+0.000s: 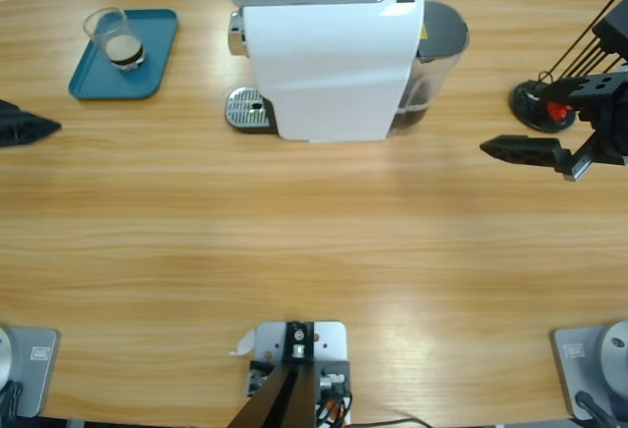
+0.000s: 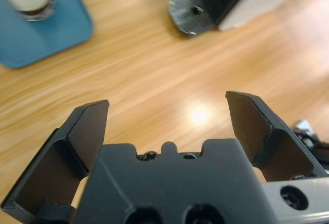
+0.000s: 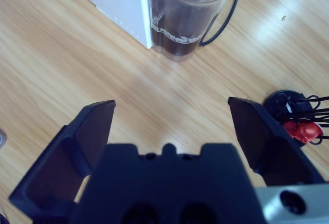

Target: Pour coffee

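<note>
Wooden table, white machine, no legible writing

Both grippers are black: the left gripper has two angular hollow-backed jaws on a dark grey body with small screws. The right gripper matches, with a silver-grey link bearing one screw.

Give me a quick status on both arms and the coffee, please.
Left gripper open, empty. Right gripper open, empty. Coffee in glass cup on blue tray, beside white machine. Nothing blocking the tray.
</note>
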`<state>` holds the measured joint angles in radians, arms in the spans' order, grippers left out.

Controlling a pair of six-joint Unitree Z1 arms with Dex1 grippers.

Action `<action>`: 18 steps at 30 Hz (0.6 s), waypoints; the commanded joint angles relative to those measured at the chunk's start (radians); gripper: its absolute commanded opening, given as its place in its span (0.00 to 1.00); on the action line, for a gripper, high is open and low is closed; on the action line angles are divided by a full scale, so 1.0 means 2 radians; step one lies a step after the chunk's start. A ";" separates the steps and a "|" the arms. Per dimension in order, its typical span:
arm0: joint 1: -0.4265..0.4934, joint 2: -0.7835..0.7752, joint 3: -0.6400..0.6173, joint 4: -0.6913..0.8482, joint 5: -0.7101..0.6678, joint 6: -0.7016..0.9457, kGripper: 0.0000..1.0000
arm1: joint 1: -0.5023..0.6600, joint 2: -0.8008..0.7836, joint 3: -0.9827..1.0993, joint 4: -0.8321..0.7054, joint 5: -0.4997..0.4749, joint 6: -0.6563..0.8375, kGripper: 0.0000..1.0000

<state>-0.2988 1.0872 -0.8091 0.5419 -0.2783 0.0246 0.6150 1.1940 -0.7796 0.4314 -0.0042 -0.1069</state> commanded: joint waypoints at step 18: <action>-0.050 -0.100 0.050 0.015 0.033 -0.001 0.99 | 0.004 -0.032 0.017 0.026 -0.008 0.005 1.00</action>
<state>-0.3896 0.9394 -0.7618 0.5727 -0.1920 0.0262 0.6150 1.1456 -0.7796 0.4704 -0.0043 -0.1069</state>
